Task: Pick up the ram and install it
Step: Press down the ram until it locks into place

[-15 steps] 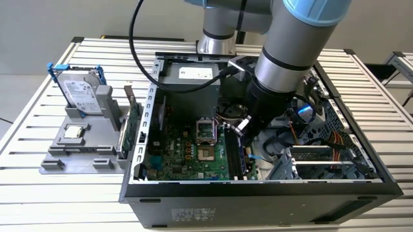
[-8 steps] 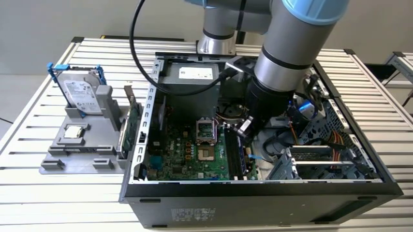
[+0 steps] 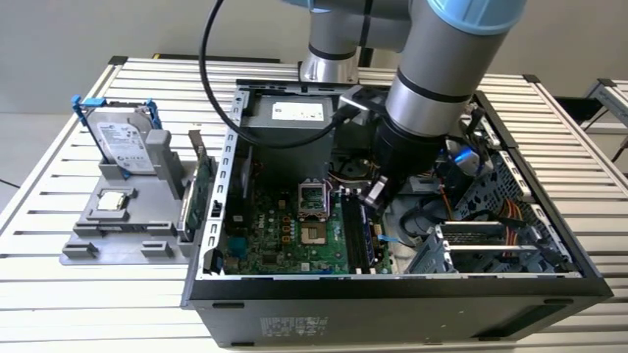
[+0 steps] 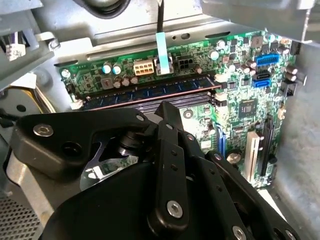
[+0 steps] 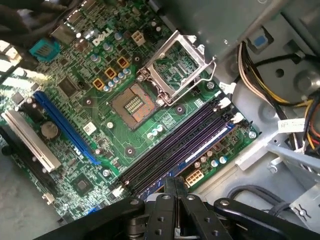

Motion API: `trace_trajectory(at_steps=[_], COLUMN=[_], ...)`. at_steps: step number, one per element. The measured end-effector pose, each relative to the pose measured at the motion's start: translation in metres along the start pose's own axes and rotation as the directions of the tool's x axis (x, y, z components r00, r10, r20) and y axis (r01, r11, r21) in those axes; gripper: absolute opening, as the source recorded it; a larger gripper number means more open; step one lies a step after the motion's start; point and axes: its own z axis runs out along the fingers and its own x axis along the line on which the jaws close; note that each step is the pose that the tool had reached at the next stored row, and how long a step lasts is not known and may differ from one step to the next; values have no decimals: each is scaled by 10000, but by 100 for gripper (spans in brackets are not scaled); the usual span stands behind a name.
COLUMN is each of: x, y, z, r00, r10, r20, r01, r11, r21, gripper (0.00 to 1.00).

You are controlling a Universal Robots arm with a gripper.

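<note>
The ram (image 4: pixel 150 92) is a long dark stick with blue chips, standing on edge in the outermost memory slot of the motherboard (image 3: pixel 284 235). In the first wrist view the ram (image 5: pixel 202 152) runs beside the empty purple-black slots (image 5: pixel 175 142). In the exterior view the ram (image 3: pixel 365 234) lies just right of the CPU socket. My gripper (image 3: pixel 376 193) hangs inside the open computer case above that slot. Both wrist views show its black fingers pressed together, with the gripper (image 5: pixel 173 181) tip over the middle of the stick and the gripper (image 4: pixel 168 109) close to the slots. Contact with the ram cannot be made out.
The case walls (image 3: pixel 220 191) enclose the arm. A bare CPU socket (image 5: pixel 134 102) with its raised latch frame (image 5: pixel 177 65) is close by. Cables (image 3: pixel 461 198) and a drive cage (image 3: pixel 490 246) crowd the exterior view's right. A hard drive (image 3: pixel 128 143) and green expansion card (image 3: pixel 201 195) stand outside on the left.
</note>
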Motion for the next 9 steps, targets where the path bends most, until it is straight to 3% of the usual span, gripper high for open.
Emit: trace_trajectory(at_steps=[5,9], x=[-18,-26], y=[16,22], z=[-1,-1], r00=[9982,9930], r10=[-599,-1181], r20=[-10,-22], r01=[599,1181], r11=[9982,9930], r21=[39,75], gripper=[0,0])
